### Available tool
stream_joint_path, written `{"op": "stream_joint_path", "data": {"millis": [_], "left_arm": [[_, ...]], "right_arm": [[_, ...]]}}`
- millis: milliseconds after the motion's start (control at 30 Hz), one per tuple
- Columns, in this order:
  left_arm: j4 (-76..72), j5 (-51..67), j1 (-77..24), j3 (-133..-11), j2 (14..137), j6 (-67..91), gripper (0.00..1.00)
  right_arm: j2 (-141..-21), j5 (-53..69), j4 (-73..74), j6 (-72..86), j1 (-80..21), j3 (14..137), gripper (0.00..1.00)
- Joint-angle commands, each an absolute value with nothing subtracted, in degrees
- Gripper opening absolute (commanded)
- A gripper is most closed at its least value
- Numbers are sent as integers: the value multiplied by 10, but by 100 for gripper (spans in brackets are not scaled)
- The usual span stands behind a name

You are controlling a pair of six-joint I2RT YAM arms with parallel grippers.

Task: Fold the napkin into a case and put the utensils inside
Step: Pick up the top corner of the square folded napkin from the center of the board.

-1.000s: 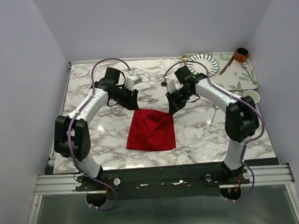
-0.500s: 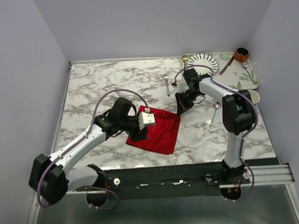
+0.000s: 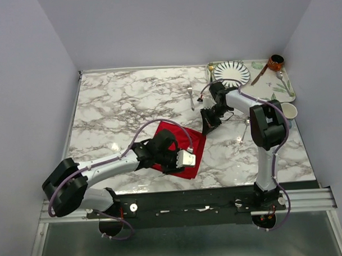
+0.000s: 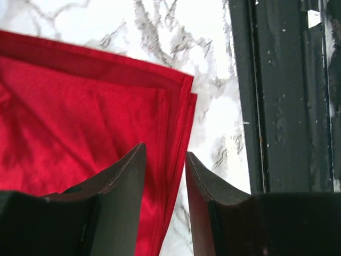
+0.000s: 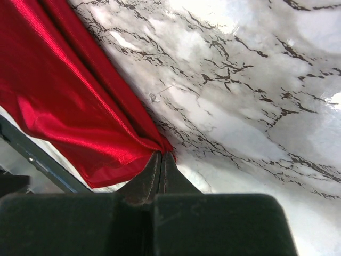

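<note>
The red napkin lies folded in layers, tilted, near the table's front. My left gripper hovers low over its near edge. In the left wrist view the left gripper stands open, its jaws straddling the layered hem of the napkin. My right gripper is shut on the napkin's far right corner; the right wrist view shows the right gripper pinching the napkin there. A silver fork lies behind the napkin. Another slim silver utensil lies to the right.
A patterned tray at the back right holds a striped plate, a brown cup and a wooden utensil. A white cup stands beside it. The table's dark front rail runs close to the left gripper.
My left arm swung from the napkin's far left corner down to its near edge. The napkin, already folded in layers, turned to a tilt. The right gripper kept its corner.
</note>
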State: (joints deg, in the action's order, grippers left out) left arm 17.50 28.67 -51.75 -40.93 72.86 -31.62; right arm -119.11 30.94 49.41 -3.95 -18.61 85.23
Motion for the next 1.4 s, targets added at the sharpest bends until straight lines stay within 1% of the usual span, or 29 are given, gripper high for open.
{"op": "stream_joint_path", "data": {"millis": [0,433,700,867,1000,1133,1200,1267,1300,1367], "left_arm": [[134,266,-561,-439,778,-298,47],[89,208,-602,-471,874,-287,46],[79,193,-613,-472,910,-284,47],[81,182,-614,-476,929,-283,46],[89,180,-613,-477,938,-283,38],[95,191,-613,-477,926,-284,34],[99,196,-613,-478,924,-285,28],[104,203,-613,-481,918,-285,25],[105,203,-613,-485,915,-284,21],[110,207,-613,-490,907,-281,17]], "right_arm": [[-1196,327,505,-25,-182,856,1],[-1182,323,496,-28,-181,838,1],[-1179,322,496,-32,-182,838,1],[-1179,322,496,-34,-181,838,1],[-1179,324,495,-37,-181,837,1],[-1178,323,496,-40,-181,837,1],[-1178,324,497,-41,-182,836,1],[-1177,324,496,-44,-181,835,1],[-1177,325,497,-44,-181,834,1],[-1178,325,497,-46,-181,835,1]]}}
